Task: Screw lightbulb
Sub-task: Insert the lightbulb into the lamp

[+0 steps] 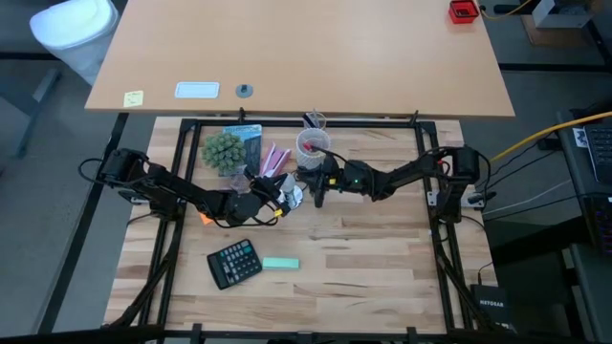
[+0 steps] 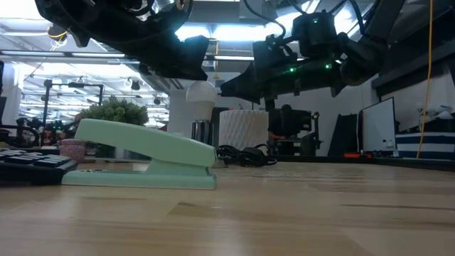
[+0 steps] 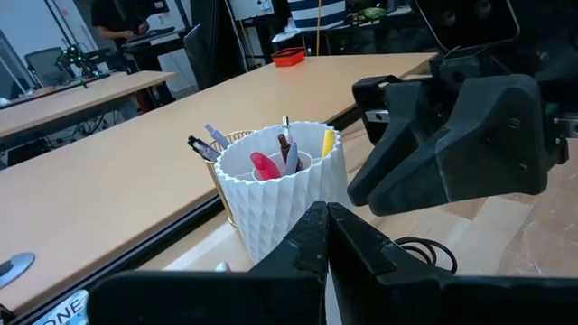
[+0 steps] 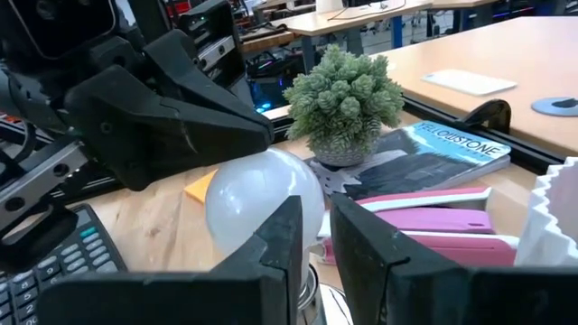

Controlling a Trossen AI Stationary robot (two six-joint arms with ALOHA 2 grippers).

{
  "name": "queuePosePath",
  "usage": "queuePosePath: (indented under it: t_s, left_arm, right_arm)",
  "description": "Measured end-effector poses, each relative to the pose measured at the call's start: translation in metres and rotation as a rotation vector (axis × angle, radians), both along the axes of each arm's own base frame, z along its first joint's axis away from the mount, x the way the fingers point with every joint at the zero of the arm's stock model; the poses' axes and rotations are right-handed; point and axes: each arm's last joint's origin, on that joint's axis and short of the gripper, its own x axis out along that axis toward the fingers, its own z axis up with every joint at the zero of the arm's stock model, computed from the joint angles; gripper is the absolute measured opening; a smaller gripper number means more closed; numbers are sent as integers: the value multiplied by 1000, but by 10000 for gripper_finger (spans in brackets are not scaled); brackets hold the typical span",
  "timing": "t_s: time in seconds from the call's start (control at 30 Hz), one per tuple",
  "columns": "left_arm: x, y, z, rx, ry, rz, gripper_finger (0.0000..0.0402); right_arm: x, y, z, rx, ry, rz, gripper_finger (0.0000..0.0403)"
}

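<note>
Pale and rounded, the lightbulb sits mid-bench at the base, the right gripper fingers pinched on its neck, left gripper fingers shut empty at its nine o'clock (steadying, I'd guess); next comes a twist.

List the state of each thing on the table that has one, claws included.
lightbulb, unlit, upright, globe on top.
left claw, shut, nothing visible in it, close by the lightbulb.
right claw, close by the lightbulb, level with it.
stapler, closed, lying flat.
pen cup, upright, holding pens.
book, closed, lying flat.
calculator, lying face up.
</note>
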Motion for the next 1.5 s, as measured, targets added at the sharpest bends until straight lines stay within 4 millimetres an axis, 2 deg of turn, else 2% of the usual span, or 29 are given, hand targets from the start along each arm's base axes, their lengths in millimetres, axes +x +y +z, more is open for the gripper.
queuePosePath:
  t_s: [0.2, 0.4, 0.67, 1.1, 1.5]
  left_arm:
    - [0, 0, 0, -1, -1, 0, 1]
    - [0, 0, 0, -1, -2, 0, 1]
    - [0, 0, 0, -9, -10, 2, 1]
    - [0, 0, 0, -10, -11, 4, 1]
    - [0, 0, 0, -9, -11, 6, 1]
  right_arm:
    - [0, 0, 0, 0, 2, -6, 64]
    - [-1, -8, 1, -51, 8, -91, 64]
    - [10, -15, 9, -51, 35, -70, 64]
    - [12, -6, 5, -15, 85, 1, 64]
    - [15, 19, 5, -42, 90, 11, 64]
